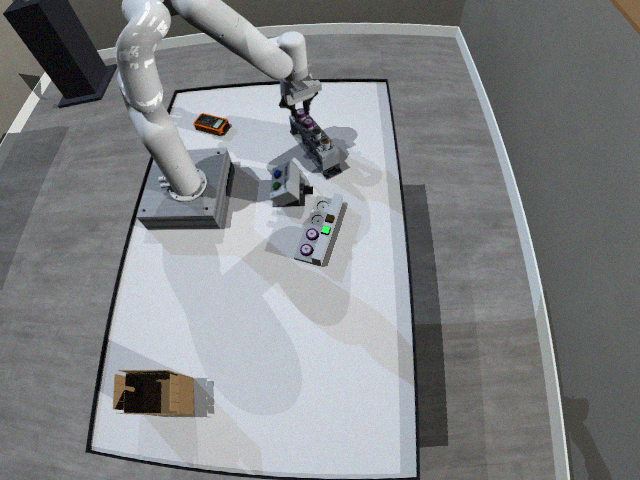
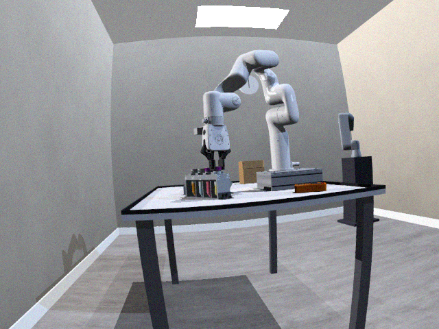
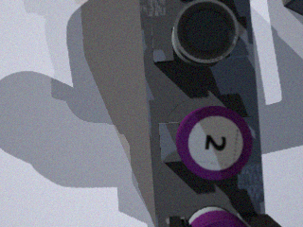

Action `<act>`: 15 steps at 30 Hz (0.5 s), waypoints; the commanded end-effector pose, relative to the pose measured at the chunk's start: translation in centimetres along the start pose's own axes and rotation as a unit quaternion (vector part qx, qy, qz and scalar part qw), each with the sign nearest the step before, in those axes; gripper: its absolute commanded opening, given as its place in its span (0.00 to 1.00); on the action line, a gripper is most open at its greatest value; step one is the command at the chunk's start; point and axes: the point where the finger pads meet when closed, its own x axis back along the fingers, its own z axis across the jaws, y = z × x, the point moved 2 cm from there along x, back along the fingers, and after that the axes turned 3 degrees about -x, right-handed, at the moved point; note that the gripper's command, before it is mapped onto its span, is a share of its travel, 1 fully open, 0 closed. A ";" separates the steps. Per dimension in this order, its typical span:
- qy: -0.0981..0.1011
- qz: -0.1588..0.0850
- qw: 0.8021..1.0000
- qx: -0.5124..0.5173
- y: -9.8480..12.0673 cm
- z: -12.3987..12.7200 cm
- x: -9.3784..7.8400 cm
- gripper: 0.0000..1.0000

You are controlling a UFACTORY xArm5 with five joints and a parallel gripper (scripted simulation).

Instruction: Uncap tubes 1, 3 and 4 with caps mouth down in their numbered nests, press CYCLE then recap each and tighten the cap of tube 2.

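Note:
The decapping station (image 1: pixel 326 156) (image 2: pixel 222 186) (image 3: pixel 161 95) stands at the back of the mat. My gripper (image 1: pixel 301 109) (image 2: pixel 215 165) is straight above its tube 1 end and is shut on the purple cap of tube 1 (image 3: pixel 215 220), right at the tube top. Tube 2 carries its purple cap (image 1: pixel 308 122) (image 3: pixel 214 143). Tube 3 (image 1: pixel 316 132) (image 3: pixel 204 30) and tube 4 (image 1: pixel 324 140) stand open. On the cap tray (image 1: pixel 328 241), two purple caps lie in nest 3 (image 1: pixel 311 234) and nest 4 (image 1: pixel 306 250); nests 1 and 2 are empty. The green lamp (image 1: pixel 325 230) is lit.
The key housing (image 1: pixel 289 193) with the blue key (image 1: pixel 277 173) and green key (image 1: pixel 276 184) stands between the arm base and the tray. An orange device (image 1: pixel 211 123) (image 2: pixel 310 187) lies at the back left, an open cardboard box (image 1: pixel 155 392) (image 2: pixel 251 171) at the front left.

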 end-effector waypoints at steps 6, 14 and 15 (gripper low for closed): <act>-0.001 -0.002 0.972 -0.236 0.0 -0.1 0.0 0.00; -0.001 -0.002 0.935 -0.355 0.0 -0.1 0.0 0.00; -0.001 -0.002 0.935 -0.355 0.0 -0.1 0.0 0.00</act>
